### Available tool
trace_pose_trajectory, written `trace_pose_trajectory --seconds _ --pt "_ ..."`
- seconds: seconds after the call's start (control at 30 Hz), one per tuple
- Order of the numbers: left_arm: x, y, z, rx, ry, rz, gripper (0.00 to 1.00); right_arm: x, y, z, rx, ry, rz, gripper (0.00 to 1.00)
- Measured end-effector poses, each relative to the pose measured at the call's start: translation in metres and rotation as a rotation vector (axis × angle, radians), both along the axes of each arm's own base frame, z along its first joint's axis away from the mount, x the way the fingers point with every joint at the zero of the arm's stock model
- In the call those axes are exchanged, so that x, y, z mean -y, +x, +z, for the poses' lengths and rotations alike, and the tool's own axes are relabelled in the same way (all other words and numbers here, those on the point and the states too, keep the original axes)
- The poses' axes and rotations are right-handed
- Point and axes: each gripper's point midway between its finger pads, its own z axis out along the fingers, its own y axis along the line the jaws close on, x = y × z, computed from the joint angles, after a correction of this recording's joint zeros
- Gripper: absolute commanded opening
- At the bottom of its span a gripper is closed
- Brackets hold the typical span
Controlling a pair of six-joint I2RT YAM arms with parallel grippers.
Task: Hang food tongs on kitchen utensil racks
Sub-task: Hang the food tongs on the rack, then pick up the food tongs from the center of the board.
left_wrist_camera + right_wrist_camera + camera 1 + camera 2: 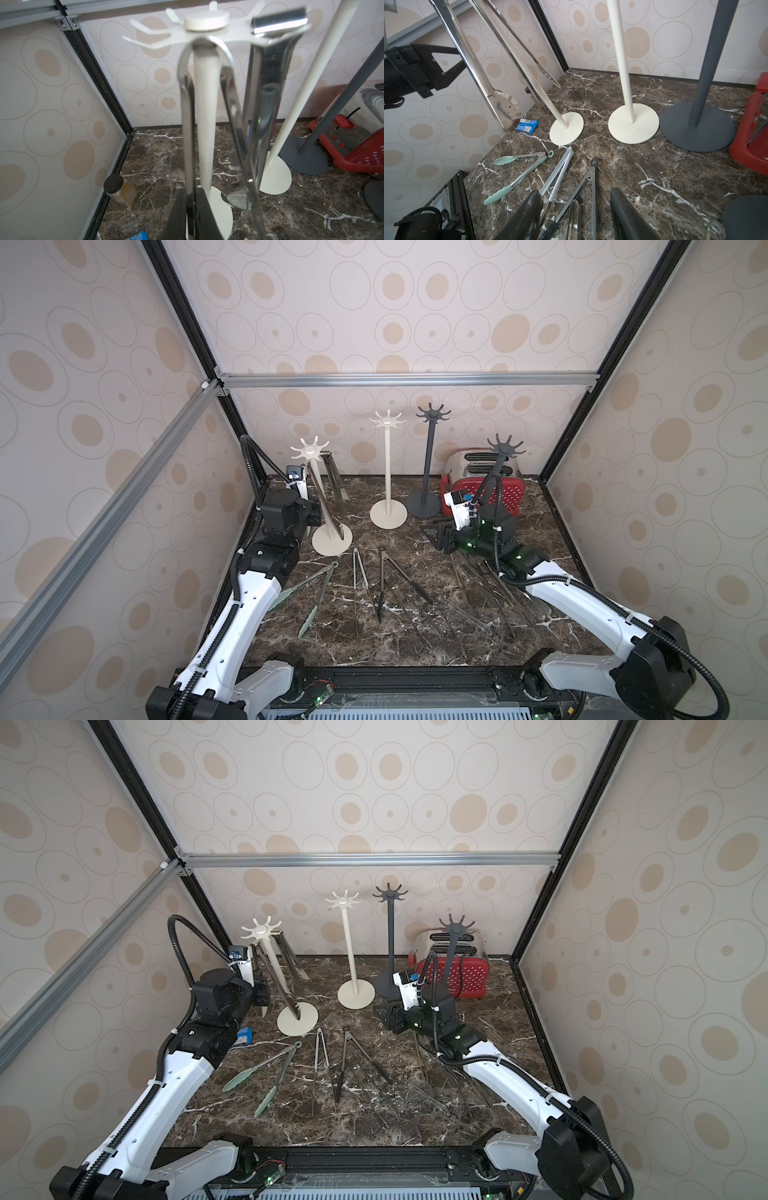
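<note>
Closest in, a black rail (415, 682) runs along the front edge of the marble table (415, 649), and the left arm (249, 597) and right arm (582, 601) rise from it. The left gripper (190, 193) is closed on one leg of a pair of steel tongs (188, 124), with its black fingers (204, 209) pressing that leg from both sides. These tongs hang along the pole of the nearest cream rack (309, 452). Their bend sits right at a hook of the crown; whether it rests on the hook I cannot tell. A wider pair of tongs (268, 87) hangs from the far side of the same crown.

The right gripper (575, 192) hovers high over the table with its fingers well apart, holding nothing. Loose tongs lie on the table: a green-tipped pair (321, 593), a plain steel pair (356, 560), a black-tipped pair (380, 580) and a heap of steel ones (486, 595) under the right arm.

Further back stand a second cream rack (388, 472), a dark grey rack (429, 456) and another grey rack (504, 448) in front of a red and silver toaster (509, 493). A spice jar (120, 191) stands in the back corner, and a blue packet (527, 125) lies near the nearest rack's base.
</note>
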Motion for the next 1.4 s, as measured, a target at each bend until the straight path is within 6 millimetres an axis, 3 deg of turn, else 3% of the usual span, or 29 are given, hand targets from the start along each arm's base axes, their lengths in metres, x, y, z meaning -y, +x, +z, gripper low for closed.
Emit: trace_pose_trajectory --seconds 0.13,0.23,0.57,0.87,1.1,1.27,1.4 --pt "0.0 -0.003 -0.021 -0.068 0.013 0.0 0.15 0.0 -0.001 -0.002 -0.003 -0.002 0.0 0.56" --pt "-0.001 -0.004 -0.025 -0.085 0.016 0.0 0.15 0.001 0.0 -0.003 -0.005 -0.004 -0.003 0.56" --pt "-0.001 -0.004 -0.026 -0.09 0.018 0.0 0.19 0.001 0.0 -0.004 -0.007 -0.005 -0.003 0.56" --pt "-0.002 -0.008 -0.028 -0.105 0.017 0.002 0.32 0.001 -0.002 -0.008 -0.016 -0.016 0.002 0.57" --pt "-0.004 -0.022 -0.02 -0.096 0.005 0.007 0.37 0.001 -0.003 -0.02 -0.054 -0.041 0.005 0.57" --pt "-0.009 -0.036 -0.018 -0.104 -0.014 0.029 0.38 -0.013 -0.007 -0.034 -0.097 -0.099 0.021 0.57" --pt "-0.015 -0.051 -0.018 -0.12 -0.039 0.056 0.38 -0.041 -0.016 -0.04 -0.115 -0.155 0.068 0.55"
